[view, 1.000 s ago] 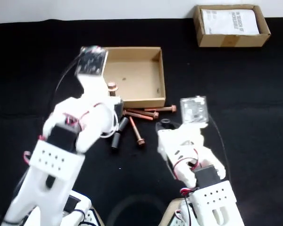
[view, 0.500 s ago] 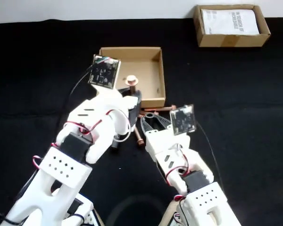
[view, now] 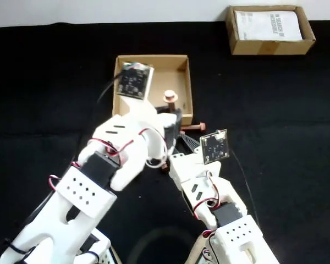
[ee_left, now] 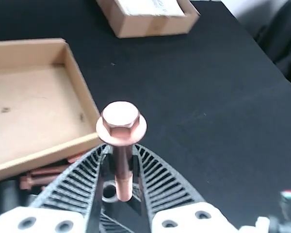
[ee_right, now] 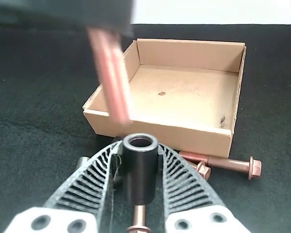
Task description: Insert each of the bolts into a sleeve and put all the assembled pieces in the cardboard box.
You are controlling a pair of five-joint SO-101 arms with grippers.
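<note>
Brown cardboard box (view: 173,77) lies far-centre on the worktop (view: 280,143). Left claw (ee_left: 120,158) clamps an upright copper hex bolt (ee_left: 121,127), right claw (ee_right: 140,145) a black cylindrical sleeve (ee_right: 140,170); both have drawn together by the box's near wall.

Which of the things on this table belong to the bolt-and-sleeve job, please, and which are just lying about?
Job in hand:
bolt in the left tool
sleeve in the right tool
loose bolts beside the box
open cardboard box

Lying about:
smaller box holding a printed sheet, at the far edge
</note>
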